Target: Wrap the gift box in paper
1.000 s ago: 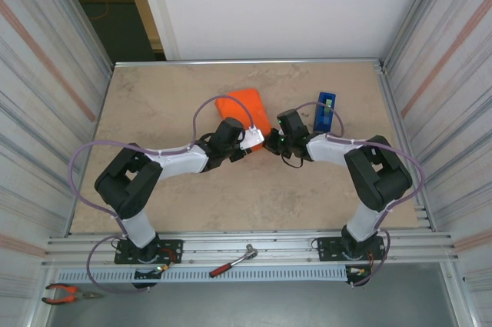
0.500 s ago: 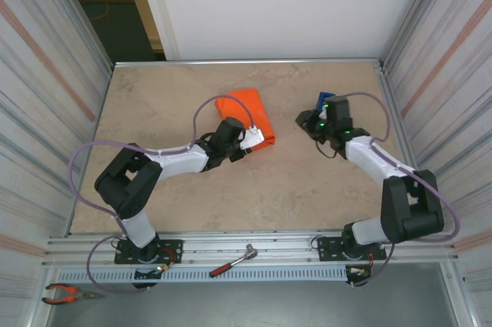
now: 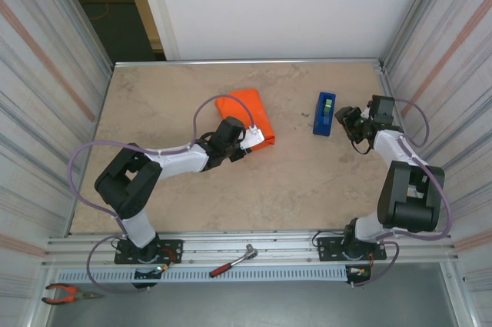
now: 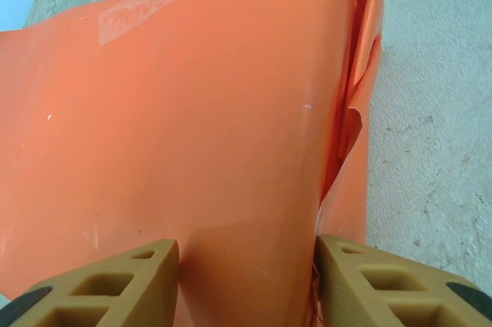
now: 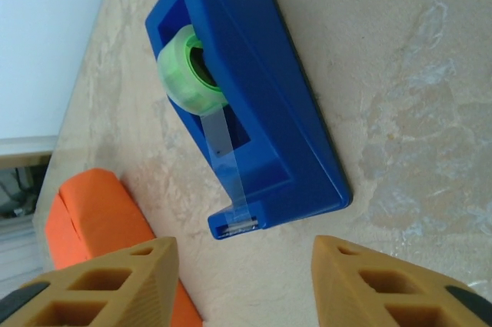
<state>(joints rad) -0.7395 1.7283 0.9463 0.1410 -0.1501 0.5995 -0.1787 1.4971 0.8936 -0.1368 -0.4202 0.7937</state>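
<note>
We see the paper (image 3: 244,110) bundled mid-table, well left of the blue tape dispenser (image 5: 261,73). Our left gripper (image 4: 246,265) straddles it, jaws apart, though we cannot tell whether they pinch it. Our right gripper (image 5: 244,254) hangs near the dispenser, jaws spread and empty.

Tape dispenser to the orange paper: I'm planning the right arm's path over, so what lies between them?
Bare table between the tape dispenser and the paper, seen in the top external view; the right wrist view shows the same.

Overhead camera looks down; both close wrist cameras share the paper (image 4: 192,111).
</note>
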